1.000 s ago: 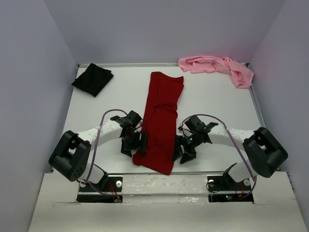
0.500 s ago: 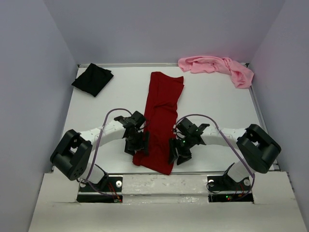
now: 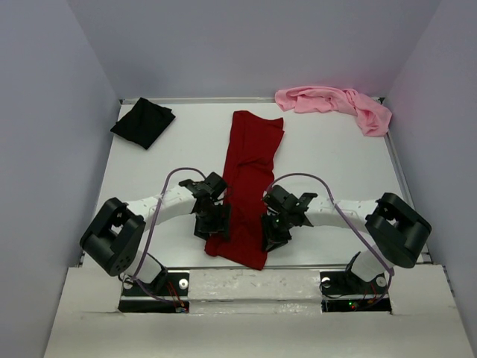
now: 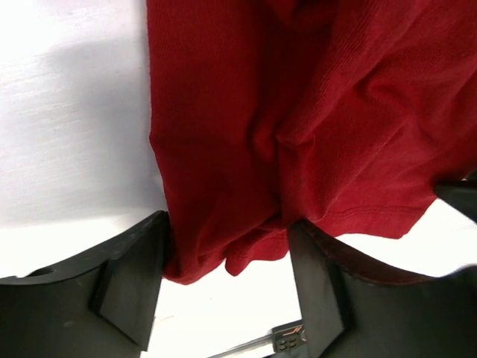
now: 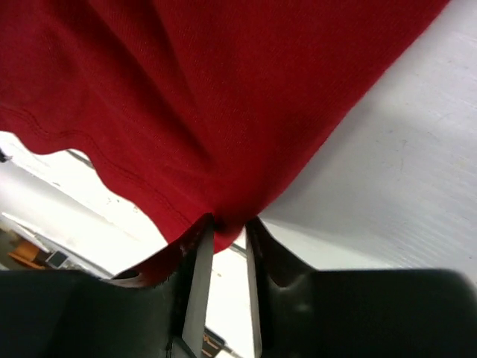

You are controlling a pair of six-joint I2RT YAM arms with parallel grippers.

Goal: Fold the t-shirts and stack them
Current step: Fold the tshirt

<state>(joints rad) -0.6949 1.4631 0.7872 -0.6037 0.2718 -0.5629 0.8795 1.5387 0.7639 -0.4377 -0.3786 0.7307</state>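
The dark red t-shirt (image 3: 250,175) lies as a long folded strip down the middle of the table. My left gripper (image 3: 217,223) is at its near left corner. In the left wrist view the jaws stand wide apart (image 4: 223,257) with the bunched red hem (image 4: 246,216) between them. My right gripper (image 3: 269,237) is at the near right corner, its jaws nearly closed (image 5: 227,231) and pinching the red hem (image 5: 223,149). The black t-shirt (image 3: 143,123) lies folded at the far left. The light pink t-shirt (image 3: 335,104) lies crumpled at the far right.
The white table (image 3: 335,171) is walled by grey panels on three sides. The table's near edge (image 3: 298,270) runs just below the red shirt's hem, with both arm bases behind it.
Both grippers have moved only slightly inward at the red shirt's near corners. The right gripper has come left and closed on the hem; the shirt's near end is slightly narrower.
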